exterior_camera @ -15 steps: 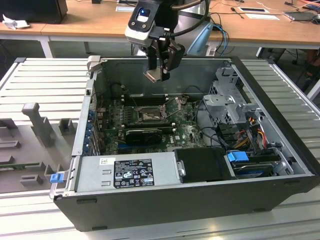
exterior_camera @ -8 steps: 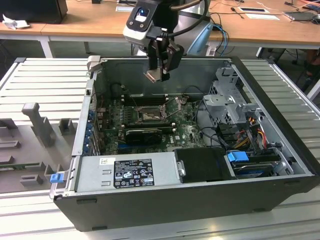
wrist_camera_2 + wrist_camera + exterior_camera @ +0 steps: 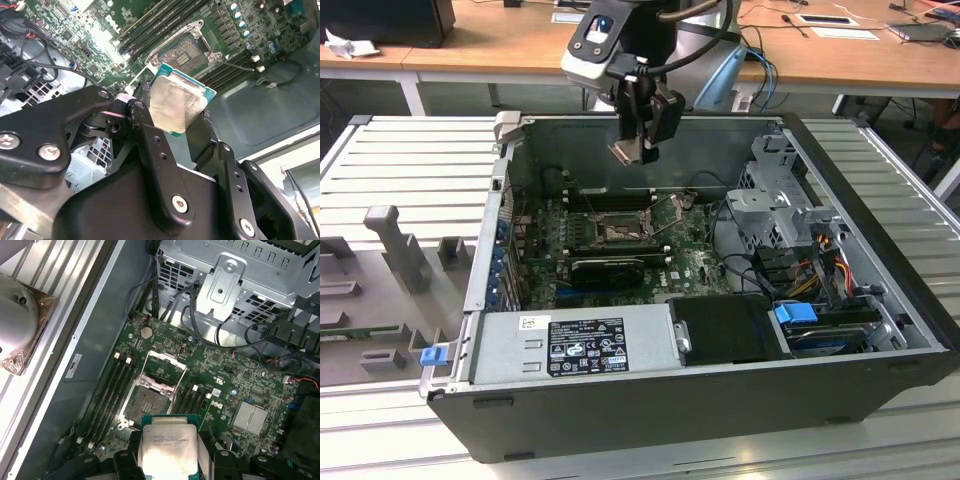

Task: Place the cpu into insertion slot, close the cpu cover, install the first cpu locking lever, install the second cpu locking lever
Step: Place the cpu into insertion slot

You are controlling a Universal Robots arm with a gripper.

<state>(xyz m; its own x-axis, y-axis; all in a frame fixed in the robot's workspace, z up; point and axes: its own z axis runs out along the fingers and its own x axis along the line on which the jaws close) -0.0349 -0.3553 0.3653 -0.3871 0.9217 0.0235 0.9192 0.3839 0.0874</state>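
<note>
My gripper (image 3: 636,148) hangs above the open computer case, shut on the cpu (image 3: 625,152). In both wrist views the cpu (image 3: 175,105) (image 3: 167,447) is a square chip with a pale metal top and green edge, pinched between two black fingers (image 3: 150,137). The insertion slot (image 3: 148,405) (image 3: 186,52) lies bare on the green board below, some way from the chip; in the exterior view the slot (image 3: 620,232) sits at mid-board. The cpu cover (image 3: 162,367) stands swung open beside the slot. Thin lever rods (image 3: 665,215) stick up next to it.
Black memory slots (image 3: 112,390) flank the socket. A plain black cover, the power supply (image 3: 590,340), a metal drive cage (image 3: 780,200) and loose cables (image 3: 250,342) crowd the case. My round base stands outside the case wall.
</note>
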